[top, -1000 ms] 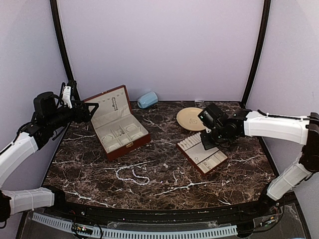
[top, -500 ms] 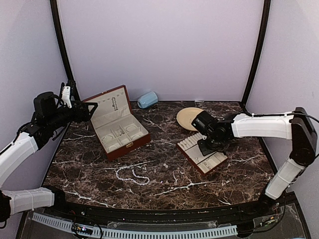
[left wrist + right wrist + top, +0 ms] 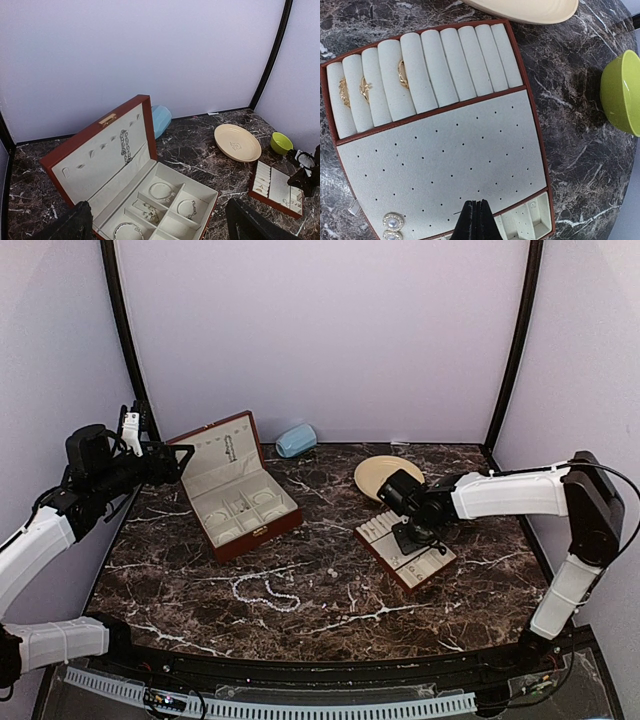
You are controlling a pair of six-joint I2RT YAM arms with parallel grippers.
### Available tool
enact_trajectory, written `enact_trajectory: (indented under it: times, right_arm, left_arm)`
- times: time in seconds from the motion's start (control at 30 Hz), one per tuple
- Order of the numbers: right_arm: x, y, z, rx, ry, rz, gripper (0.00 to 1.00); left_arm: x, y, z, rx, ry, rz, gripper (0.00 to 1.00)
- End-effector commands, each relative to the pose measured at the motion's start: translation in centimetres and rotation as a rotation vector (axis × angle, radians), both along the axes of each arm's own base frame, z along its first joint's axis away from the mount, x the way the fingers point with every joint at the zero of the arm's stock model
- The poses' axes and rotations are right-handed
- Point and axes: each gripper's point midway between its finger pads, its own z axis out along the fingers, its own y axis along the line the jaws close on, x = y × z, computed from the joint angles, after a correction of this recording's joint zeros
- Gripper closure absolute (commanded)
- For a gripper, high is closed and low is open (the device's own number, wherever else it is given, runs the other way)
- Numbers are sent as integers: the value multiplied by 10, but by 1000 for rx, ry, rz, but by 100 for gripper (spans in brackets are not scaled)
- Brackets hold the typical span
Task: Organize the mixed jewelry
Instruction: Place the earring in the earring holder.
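Note:
The pearl strand [image 3: 266, 592] lies loose on the marble near the front middle, with tiny silvery pieces [image 3: 330, 572] beside it. My right gripper [image 3: 412, 538] hangs low over the cream slotted tray [image 3: 428, 565]. In the right wrist view the gripper [image 3: 476, 204] is shut over the tray's dotted pad [image 3: 445, 155], and a thin pin sticks out at its tip. Gold rings [image 3: 402, 74] sit in the slots and pearl earrings [image 3: 393, 221] on the pad. My left gripper [image 3: 185, 452] is open above the red-brown box [image 3: 240, 502], which holds bracelets [image 3: 162, 191].
A cream plate [image 3: 380, 478] lies behind the tray and shows in the left wrist view [image 3: 237, 142]. A green bowl [image 3: 622, 95] stands right of the tray. A light blue object [image 3: 296, 440] rests at the back wall. The box lid [image 3: 95, 150] stands open.
My right arm has lowered its gripper over the tray's middle. The left arm has not moved.

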Motion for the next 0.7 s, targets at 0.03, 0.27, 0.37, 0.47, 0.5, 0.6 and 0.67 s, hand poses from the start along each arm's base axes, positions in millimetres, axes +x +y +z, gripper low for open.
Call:
enact_trajectory:
  times: [0.03,0.27,0.37,0.47,0.5,0.6,0.67]
  right_arm:
    - [3,0,-1,-19,-29,-14,100]
    - [-3,9,-14,18,9,-7,100]
    - [-4,13,-18,25,18,-2,100]
    - [-5,17,-20,41,28,3,98]
    - [-6,19,-21,48,32,4,96]
    - [-8,23,-19,78,43,6,89]
    - [-9,26,-16,108,44,9,84]
  left_arm:
    - [-3,1,6,-4,-14,4,5]
    - [-3,1,5,-4,-12,3,5]
    - [-3,1,4,-2,-11,3,5]
    - [-3,1,4,-2,-11,4,4]
    - [-3,1,4,-2,-11,4,5]
    - [-3,1,5,-1,-13,4,5]
    - [-3,1,5,1,-13,5,5]
